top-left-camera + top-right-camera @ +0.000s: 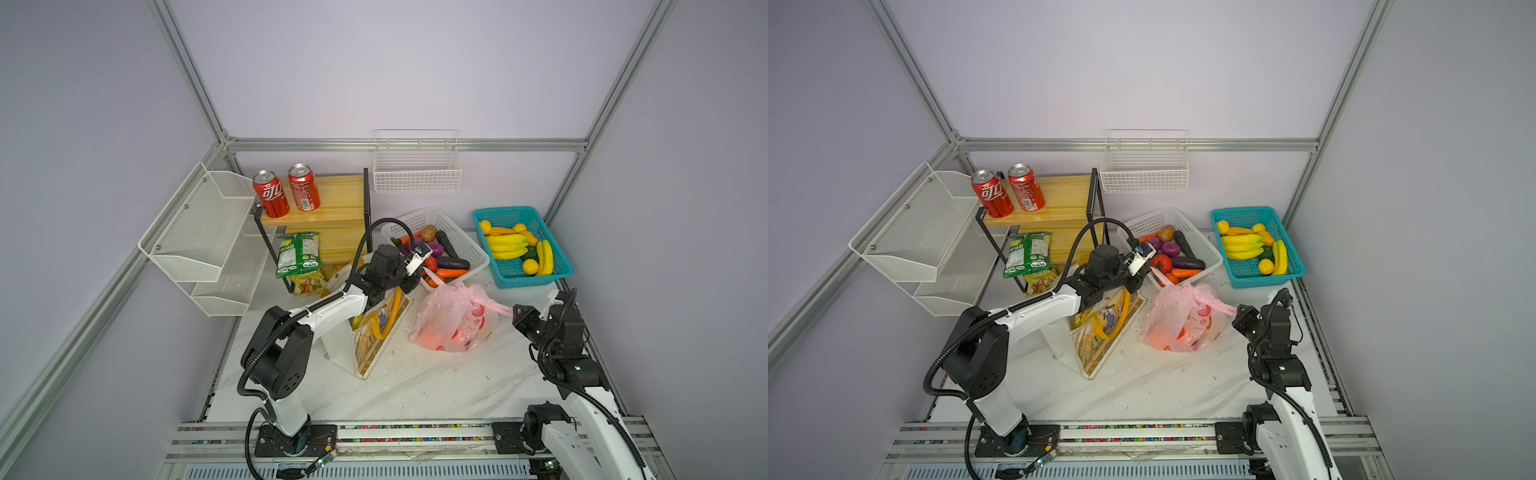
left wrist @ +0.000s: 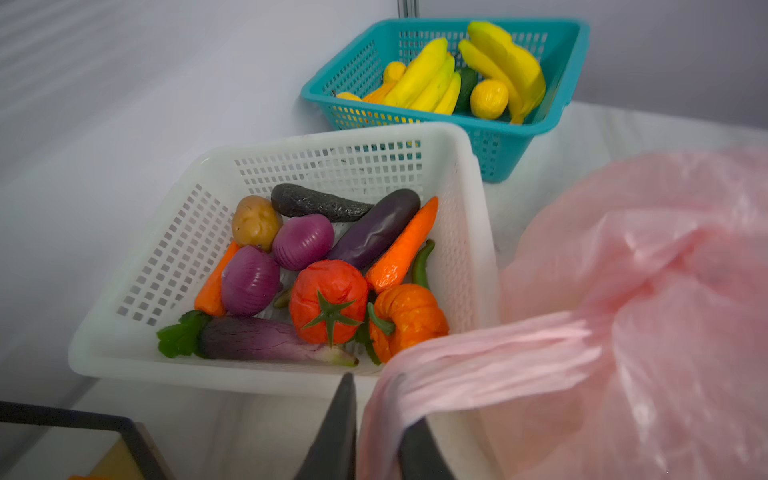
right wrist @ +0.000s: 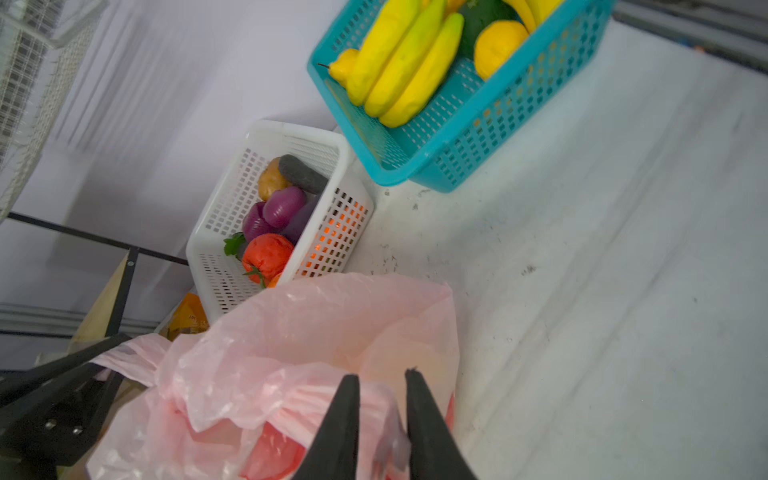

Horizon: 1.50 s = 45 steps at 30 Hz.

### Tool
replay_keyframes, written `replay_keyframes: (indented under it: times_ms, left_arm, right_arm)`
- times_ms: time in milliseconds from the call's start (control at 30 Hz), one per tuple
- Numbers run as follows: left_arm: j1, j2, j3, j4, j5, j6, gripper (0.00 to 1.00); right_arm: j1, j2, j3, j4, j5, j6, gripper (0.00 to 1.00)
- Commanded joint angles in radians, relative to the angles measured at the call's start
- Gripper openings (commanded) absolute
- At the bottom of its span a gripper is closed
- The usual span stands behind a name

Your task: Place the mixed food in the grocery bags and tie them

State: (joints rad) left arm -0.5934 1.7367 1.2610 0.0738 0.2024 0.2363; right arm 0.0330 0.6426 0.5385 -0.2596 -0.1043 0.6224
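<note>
The pink plastic bag (image 1: 453, 324) (image 1: 1183, 324) sits bulging on the marble top, and orange round shapes glow through its lower side (image 1: 432, 340). My left gripper (image 1: 417, 280) (image 2: 382, 399) hovers at the bag's far-left handle. That handle strip (image 2: 478, 361) runs between the slightly parted jaws and drapes over one finger. My right gripper (image 1: 517, 311) (image 3: 381, 373) is at the bag's right handle, its jaws a little apart with pink film (image 3: 291, 395) lying between them. The cream tote (image 1: 382, 328) (image 1: 1104, 328) with yellow handles stands to the left of the bag, under my left arm.
A white basket (image 1: 465, 241) of vegetables and a teal basket (image 1: 557, 249) of bananas and lemons stand behind the bag. At back left, a wooden shelf (image 1: 336, 195) bears two red cola cans (image 1: 270, 199), with a green crisp packet (image 1: 297, 253) below. Wire racks (image 1: 199, 232) hang on the left wall.
</note>
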Motion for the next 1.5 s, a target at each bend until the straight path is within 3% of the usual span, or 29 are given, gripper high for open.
replay_keyframes:
  times_ms: [0, 133, 433, 500, 667, 800, 967, 1133, 1467]
  left_arm:
    - [0.013, -0.078, -0.017, 0.082, 0.133, -0.14, 0.3]
    - [0.012, -0.123, -0.037, 0.117, 0.192, -0.211, 0.45]
    - [-0.005, -0.272, -0.097, 0.166, 0.26, -0.389, 0.67]
    - [-0.052, -0.293, -0.105, 0.13, 0.225, -0.387, 0.72]
    - [-0.22, -0.254, -0.041, -0.056, 0.033, -0.239, 0.85]
    - [-0.292, -0.164, 0.052, -0.17, -0.047, -0.102, 1.0]
    - [-0.315, -0.035, 0.203, -0.314, -0.075, 0.038, 1.0]
    - [-0.315, 0.055, 0.298, -0.374, -0.104, 0.118, 1.0]
    - [-0.315, 0.182, 0.435, -0.401, -0.041, 0.172, 1.0]
  right_arm:
    - [-0.005, -0.01, 0.073, 0.063, -0.078, -0.118, 0.33]
    - [-0.004, -0.025, 0.132, 0.06, -0.097, -0.189, 0.42]
    - [-0.004, 0.071, 0.236, 0.083, -0.199, -0.312, 0.72]
    - [-0.004, 0.128, 0.261, 0.077, -0.181, -0.32, 0.79]
    - [-0.004, 0.272, 0.331, 0.137, -0.036, -0.291, 0.96]
    - [-0.008, 0.393, 0.388, 0.24, 0.005, -0.267, 0.97]
    - [-0.031, 0.515, 0.464, 0.248, 0.024, -0.285, 0.97]
    - [-0.036, 0.497, 0.43, 0.271, 0.029, -0.291, 0.97]
    - [-0.041, 0.453, 0.367, 0.257, 0.052, -0.311, 0.97]
